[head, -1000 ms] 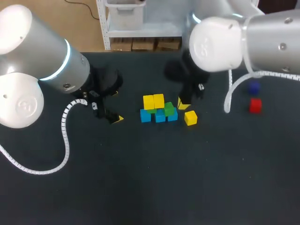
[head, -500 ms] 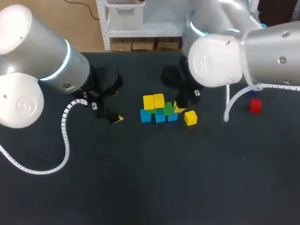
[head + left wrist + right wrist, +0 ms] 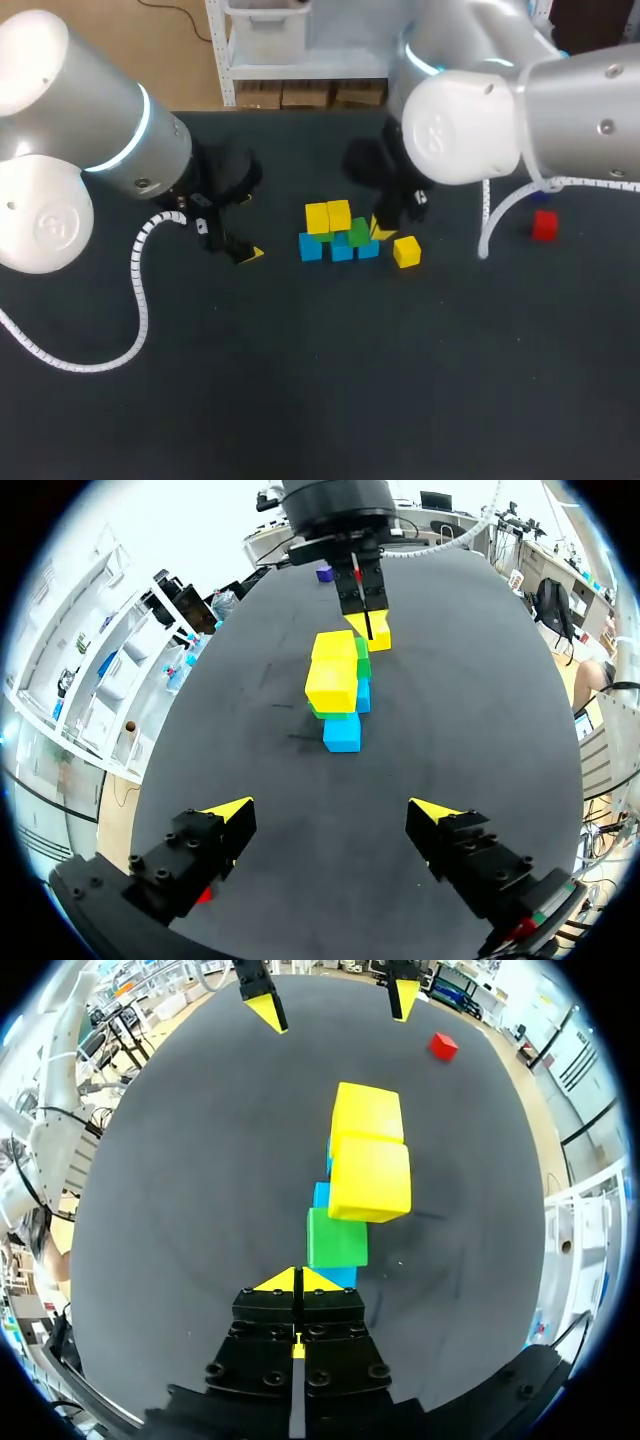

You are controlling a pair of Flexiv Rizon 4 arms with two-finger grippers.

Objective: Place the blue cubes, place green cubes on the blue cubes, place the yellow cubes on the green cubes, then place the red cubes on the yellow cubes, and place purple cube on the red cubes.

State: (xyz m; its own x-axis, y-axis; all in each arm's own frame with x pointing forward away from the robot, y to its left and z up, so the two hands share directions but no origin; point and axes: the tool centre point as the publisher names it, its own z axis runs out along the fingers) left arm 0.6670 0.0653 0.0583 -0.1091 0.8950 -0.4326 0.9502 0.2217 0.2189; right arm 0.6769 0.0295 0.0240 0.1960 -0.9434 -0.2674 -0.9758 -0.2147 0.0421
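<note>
Three blue cubes [image 3: 342, 250] lie in a row mid-table. Green cubes rest on them; one green cube [image 3: 359, 233] at the right end is bare on top. Two yellow cubes [image 3: 328, 216] sit on the other greens. A loose yellow cube [image 3: 406, 251] lies to the right. My right gripper [image 3: 380, 230] is shut and empty, its tips low against the stack's right end, just behind the bare green cube [image 3: 336, 1237]. My left gripper [image 3: 245, 253] stands open and empty left of the stack, the nearest blue cube [image 3: 342, 733] well ahead of its fingers.
One red cube [image 3: 543, 226] lies far right on the table. Another red cube [image 3: 443, 1046] lies beyond my left gripper. A purple cube [image 3: 324, 573] shows behind my right arm. The dark table [image 3: 330, 380] stretches toward the front.
My right gripper has slid a little left, up to the stack's right end, still shut. The left arm and the cubes have not moved.
</note>
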